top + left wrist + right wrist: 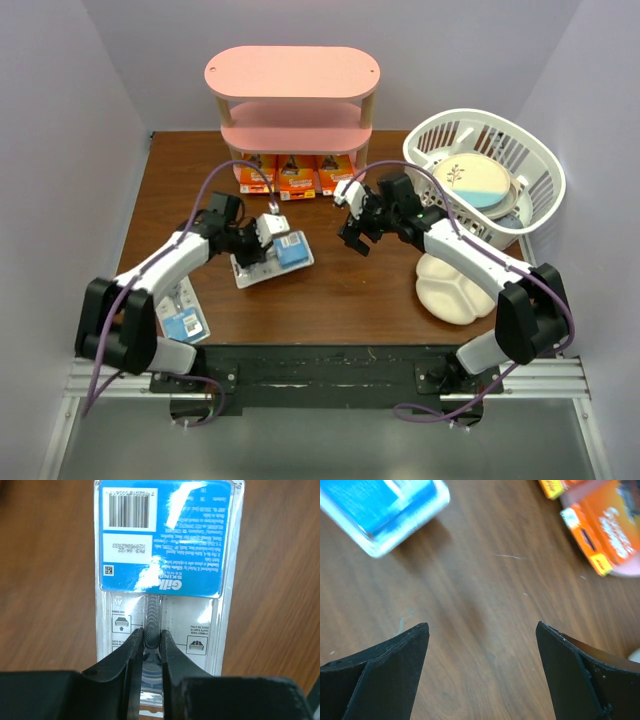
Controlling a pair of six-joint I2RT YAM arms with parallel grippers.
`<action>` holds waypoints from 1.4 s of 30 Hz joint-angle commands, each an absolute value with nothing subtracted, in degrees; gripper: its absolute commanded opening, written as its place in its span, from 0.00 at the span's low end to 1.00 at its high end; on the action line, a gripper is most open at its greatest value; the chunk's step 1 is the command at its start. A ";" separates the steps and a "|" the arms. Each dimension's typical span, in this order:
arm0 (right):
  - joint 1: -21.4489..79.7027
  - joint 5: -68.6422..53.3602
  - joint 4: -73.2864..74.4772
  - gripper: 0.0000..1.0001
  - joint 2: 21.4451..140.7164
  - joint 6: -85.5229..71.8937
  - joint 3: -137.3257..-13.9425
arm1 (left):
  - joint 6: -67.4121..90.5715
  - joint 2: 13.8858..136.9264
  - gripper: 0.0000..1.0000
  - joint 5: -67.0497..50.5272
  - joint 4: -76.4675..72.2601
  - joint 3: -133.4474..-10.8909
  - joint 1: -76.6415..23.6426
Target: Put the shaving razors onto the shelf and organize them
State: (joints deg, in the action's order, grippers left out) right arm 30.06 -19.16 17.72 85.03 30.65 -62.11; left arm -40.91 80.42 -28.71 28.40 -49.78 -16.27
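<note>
The pink three-tier shelf (290, 90) stands at the back. Three orange razor packs (296, 176) stand in a row on its lowest level; two show in part in the right wrist view (602, 525). My left gripper (262, 238) is shut on the raised handle bubble of a white-and-blue blister pack (165, 555), which sits low over the table's middle (280, 258). Its corner shows in the right wrist view (385, 510). A second white-and-blue pack (185, 318) lies at the near left by the left arm. My right gripper (482, 630) is open and empty above bare wood, right of the held pack (355, 237).
A white slatted basket (535, 165) holding a round plate stands at the back right. A white divided plate (450, 290) lies at the near right, under the right arm. The brown table (350, 290) has walls close on both sides.
</note>
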 commanded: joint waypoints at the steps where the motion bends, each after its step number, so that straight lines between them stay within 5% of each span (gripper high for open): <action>1: 29.71 -10.47 13.45 0.93 84.63 22.78 -66.35 | -15.77 71.73 0.00 -19.98 23.83 -57.73 -16.44; 12: 29.27 -8.88 12.92 0.95 88.77 16.35 -71.01 | 7.29 78.30 0.00 4.11 17.14 -74.60 -16.26; 42: 28.56 -9.84 11.43 0.95 88.50 13.62 -65.74 | 16.61 103.88 0.00 8.17 9.32 -97.73 -14.85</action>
State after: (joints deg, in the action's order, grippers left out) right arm 28.80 -9.58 12.88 89.41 15.18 -66.04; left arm 15.73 102.28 6.96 14.61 -93.82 -14.66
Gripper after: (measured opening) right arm 0.953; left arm 0.209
